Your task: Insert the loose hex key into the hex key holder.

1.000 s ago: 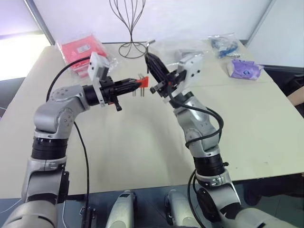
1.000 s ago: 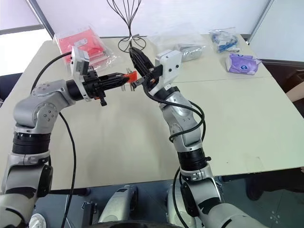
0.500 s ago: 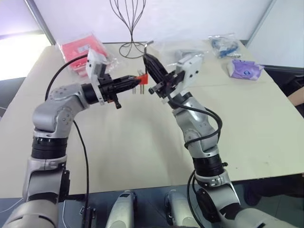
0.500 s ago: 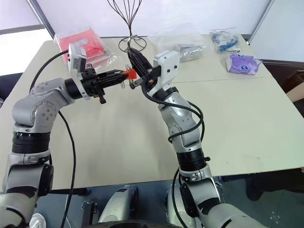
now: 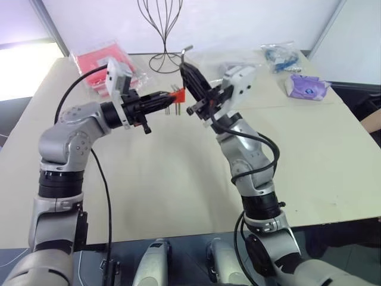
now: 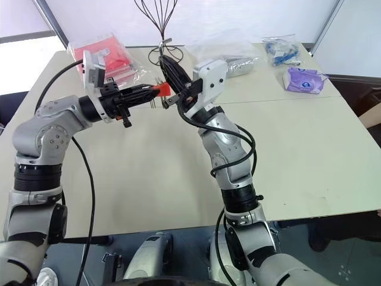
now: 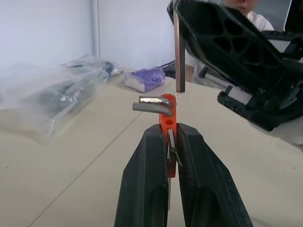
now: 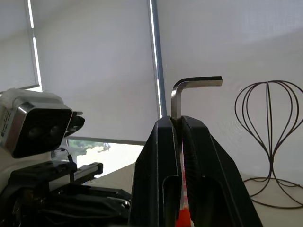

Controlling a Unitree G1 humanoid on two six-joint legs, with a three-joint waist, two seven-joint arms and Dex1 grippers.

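— Key first: where is the loose hex key [image 8: 179, 100], and why is it held that way?

— Right gripper [image 8: 178, 124] has it pinched by the long shank, jaws nearly together on the thin rod, with the short bent end sticking out past the fingertips toward 12 o'clock in the right wrist view. I'd judge that keeps the straight leg free to go down into a hole.

— And the hex key holder [image 7: 167, 118]?

— Left gripper [image 7: 168, 137] is clamped on the lower part of the orange-red block, lifted above the table [image 5: 178, 179]. In the left wrist view the bare end of the block faces out, and the key's tip hangs straight over it from 12 o'clock, just at the top edge; I can't tell if it has entered.

— Why both in the air?

— Probably so each arm can trim the alignment.

— Anything nearby?

— Well apart: red packets [image 5: 98, 62] at 10 o'clock on the table, a wire stand [image 5: 164, 36] at 12, a purple pack [image 5: 306, 86] at 2.
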